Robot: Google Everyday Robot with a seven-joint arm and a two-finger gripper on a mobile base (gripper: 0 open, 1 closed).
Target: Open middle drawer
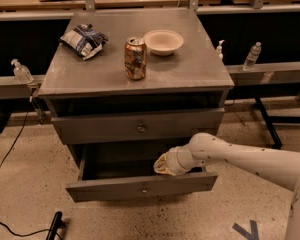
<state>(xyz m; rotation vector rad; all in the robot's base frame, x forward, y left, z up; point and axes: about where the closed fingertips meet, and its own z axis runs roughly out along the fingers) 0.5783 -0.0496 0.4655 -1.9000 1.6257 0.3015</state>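
Observation:
The middle drawer (140, 186) is a wide grey metal drawer with a small round knob (144, 188). It stands pulled out from the cabinet, with its dark inside showing. My gripper (161, 165) reaches in from the right on a white arm. It sits inside the open drawer, just behind the front panel and right of the knob. Above it is another grey drawer front (140, 126) with its own knob, and a dark gap lies over that. Any drawer below is hidden by the open one.
On the cabinet top (190, 69) are a crumpled chip bag (84, 40), a drink can (135, 58) and a white bowl (163, 41). Plastic bottles (253, 55) stand on side rails. A black cable (10, 144) and a black object (54, 224) lie on the floor at left.

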